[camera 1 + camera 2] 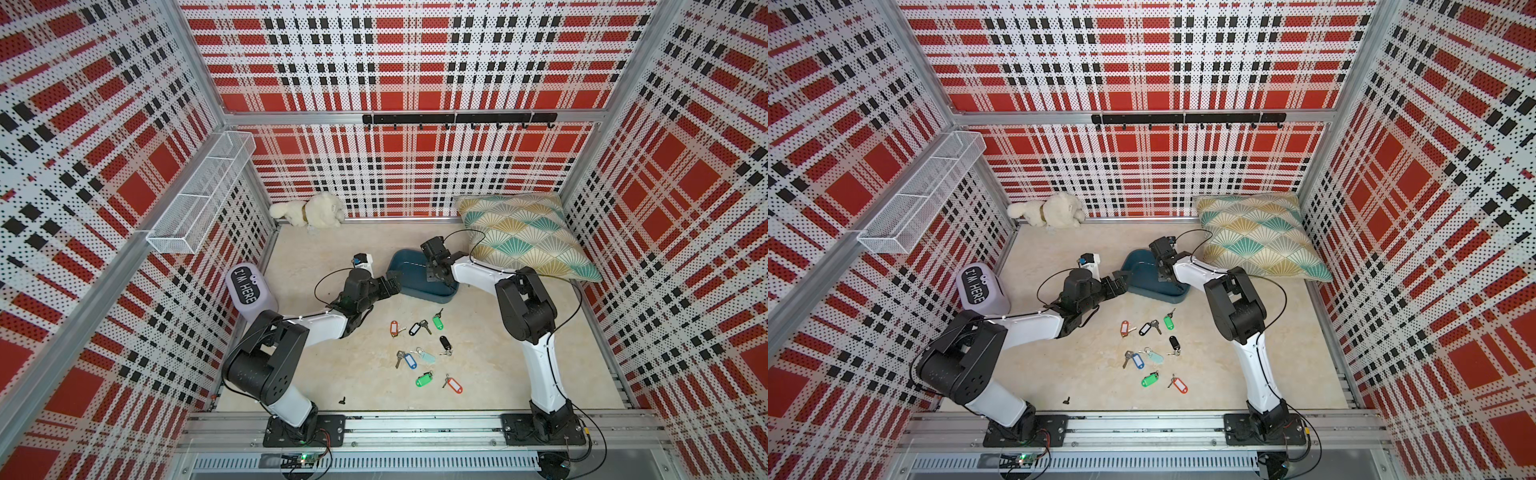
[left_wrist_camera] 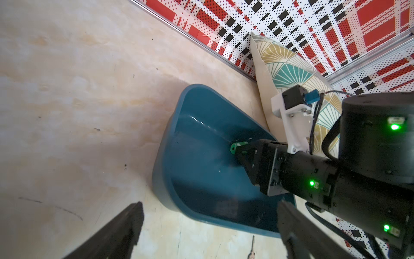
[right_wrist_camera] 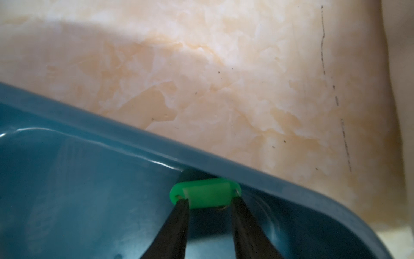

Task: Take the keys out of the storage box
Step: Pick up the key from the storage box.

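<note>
The right gripper (image 3: pixel 208 201) is part open at a green oblong plastic key tag (image 3: pixel 207 194). The two tapered black fingers (image 3: pixel 179 224) stand narrowed, the tips in front of the tag, whose rounded ends reach out past the gap on both sides. The tag is smooth and matt with a paler label window. A bit of thin wire ring shows at one end, and the key itself is hidden.

The tag sits inside the dark teal-blue shallow plastic storage box (image 3: pixel 89 179), close under the rim and lying nearly along the side wall. Whether it rests on the box floor cannot be told. The box is glossy, with rounded corners and a rolled rim. In both top views its long axis (image 1: pixel 409 266) runs from far left to near right, beside a fan-patterned fabric cushion (image 1: pixel 523 237).

The left gripper (image 1: pixel 392 282) is spread to its full width and holds nothing. Its ribbed black fingers (image 2: pixel 125 226) flank the box's near end, and contact cannot be told.

Eight tagged metal keys (image 1: pixel 409 360) lie scattered on the cream marbled tabletop (image 1: pixel 332 374), between the two arms and well apart from the box. Their tags point in mixed directions.
</note>
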You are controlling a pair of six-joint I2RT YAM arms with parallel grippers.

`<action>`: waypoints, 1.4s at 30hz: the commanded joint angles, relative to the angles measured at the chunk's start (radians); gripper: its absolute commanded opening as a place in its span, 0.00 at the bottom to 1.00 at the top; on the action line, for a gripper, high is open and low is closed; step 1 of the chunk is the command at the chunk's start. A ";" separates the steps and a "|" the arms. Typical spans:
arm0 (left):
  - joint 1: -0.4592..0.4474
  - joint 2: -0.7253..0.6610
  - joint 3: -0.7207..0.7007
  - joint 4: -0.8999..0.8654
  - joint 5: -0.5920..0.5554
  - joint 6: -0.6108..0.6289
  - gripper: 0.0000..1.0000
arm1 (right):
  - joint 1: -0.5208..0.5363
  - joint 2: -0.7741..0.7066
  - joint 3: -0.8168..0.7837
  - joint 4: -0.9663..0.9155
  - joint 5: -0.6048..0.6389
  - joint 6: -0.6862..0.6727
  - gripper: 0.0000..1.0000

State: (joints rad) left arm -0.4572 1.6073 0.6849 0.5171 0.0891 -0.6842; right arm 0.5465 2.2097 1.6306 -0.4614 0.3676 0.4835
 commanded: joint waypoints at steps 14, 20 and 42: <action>0.002 0.004 0.001 0.021 0.001 0.012 0.99 | -0.026 -0.006 0.071 -0.048 0.024 0.004 0.50; 0.012 0.014 0.001 0.021 0.012 0.017 0.99 | -0.032 0.027 0.074 -0.046 0.013 0.010 0.47; 0.055 0.008 -0.012 0.021 0.031 0.025 0.99 | -0.042 0.031 0.126 -0.047 -0.056 -0.014 0.00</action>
State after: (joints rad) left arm -0.4099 1.6161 0.6846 0.5171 0.1059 -0.6750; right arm 0.5083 2.2795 1.7447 -0.5007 0.3252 0.4820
